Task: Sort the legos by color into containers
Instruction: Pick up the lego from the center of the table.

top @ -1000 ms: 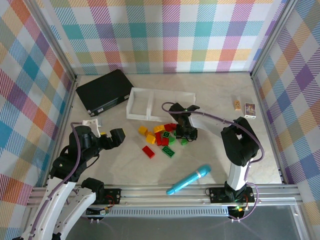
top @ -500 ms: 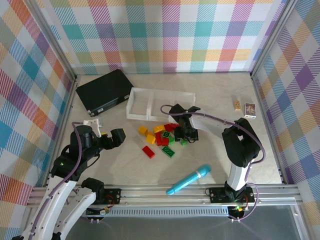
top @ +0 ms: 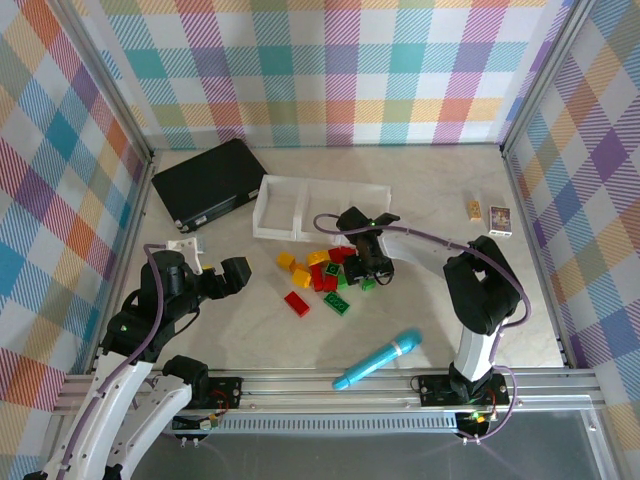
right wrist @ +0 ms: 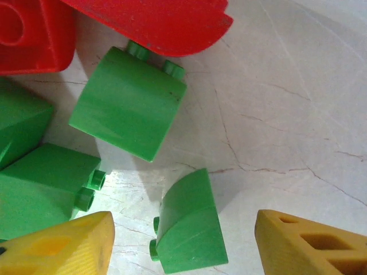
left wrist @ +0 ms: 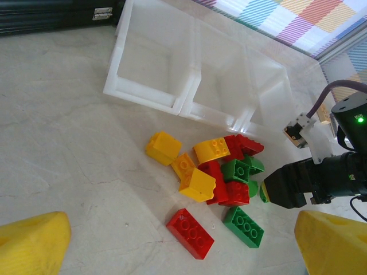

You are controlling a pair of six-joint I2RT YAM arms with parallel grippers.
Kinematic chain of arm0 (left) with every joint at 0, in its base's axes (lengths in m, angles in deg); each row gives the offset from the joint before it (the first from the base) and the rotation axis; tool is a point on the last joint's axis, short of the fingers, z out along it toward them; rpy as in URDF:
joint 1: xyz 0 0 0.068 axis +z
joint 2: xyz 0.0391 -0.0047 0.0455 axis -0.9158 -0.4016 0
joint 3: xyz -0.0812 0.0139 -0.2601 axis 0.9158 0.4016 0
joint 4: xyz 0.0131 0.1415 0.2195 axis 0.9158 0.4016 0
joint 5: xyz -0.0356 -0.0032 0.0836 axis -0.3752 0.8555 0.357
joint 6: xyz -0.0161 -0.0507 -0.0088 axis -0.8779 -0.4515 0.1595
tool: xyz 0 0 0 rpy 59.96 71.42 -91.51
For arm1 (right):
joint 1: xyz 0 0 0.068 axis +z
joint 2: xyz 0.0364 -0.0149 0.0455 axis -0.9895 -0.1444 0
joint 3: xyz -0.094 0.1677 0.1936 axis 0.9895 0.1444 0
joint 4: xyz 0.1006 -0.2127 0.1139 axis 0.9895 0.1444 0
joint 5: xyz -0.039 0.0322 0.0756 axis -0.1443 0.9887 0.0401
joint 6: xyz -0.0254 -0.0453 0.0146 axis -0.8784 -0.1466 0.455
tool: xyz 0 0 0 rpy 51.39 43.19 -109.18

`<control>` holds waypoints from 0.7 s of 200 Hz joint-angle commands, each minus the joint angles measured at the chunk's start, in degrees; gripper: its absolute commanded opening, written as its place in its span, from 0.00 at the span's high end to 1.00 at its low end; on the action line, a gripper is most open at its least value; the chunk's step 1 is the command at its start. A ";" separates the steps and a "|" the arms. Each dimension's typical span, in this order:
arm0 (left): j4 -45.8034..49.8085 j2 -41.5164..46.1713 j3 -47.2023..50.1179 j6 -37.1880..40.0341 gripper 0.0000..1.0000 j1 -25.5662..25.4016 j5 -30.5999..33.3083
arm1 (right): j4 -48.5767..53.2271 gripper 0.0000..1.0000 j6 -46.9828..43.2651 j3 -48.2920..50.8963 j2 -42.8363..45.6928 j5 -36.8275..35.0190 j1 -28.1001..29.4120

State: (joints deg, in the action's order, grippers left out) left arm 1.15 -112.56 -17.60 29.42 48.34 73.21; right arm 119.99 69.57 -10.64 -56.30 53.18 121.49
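Green, the small lego (right wrist: 188, 223) lies on the table (right wrist: 287, 114) squarely between the spread jaws of the right gripper (right wrist: 184, 247). It touches neither jaw, and its studs face one of them. The left gripper (left wrist: 183, 243), jaws wide apart, hangs well short of the other legos (left wrist: 221, 172), so the right arm is nearer.

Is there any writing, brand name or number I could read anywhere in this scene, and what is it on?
Nothing here can actually be read.
small printed box by the right wall: print too small to read.
smaller box beside it: print too small to read.
black case: its silver labels are blurred.
legos: no lettering legible.
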 commanded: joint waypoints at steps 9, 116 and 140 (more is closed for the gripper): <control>0.67 0.23 0.26 -0.67 0.01 -0.39 -0.16 | 0.06 0.35 -2.96 0.38 -1.38 0.16 0.38; 0.85 0.10 0.29 -0.82 0.00 -0.39 -0.33 | 1.54 0.43 -2.49 0.14 -3.59 -0.34 0.63; 0.76 -0.05 0.27 -0.83 0.00 -0.39 -0.43 | 1.64 0.45 -2.34 0.23 -3.99 -0.81 0.73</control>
State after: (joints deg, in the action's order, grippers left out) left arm 1.17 -112.56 -17.60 29.40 48.34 73.19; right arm 119.82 67.69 -10.57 -58.88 53.05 121.53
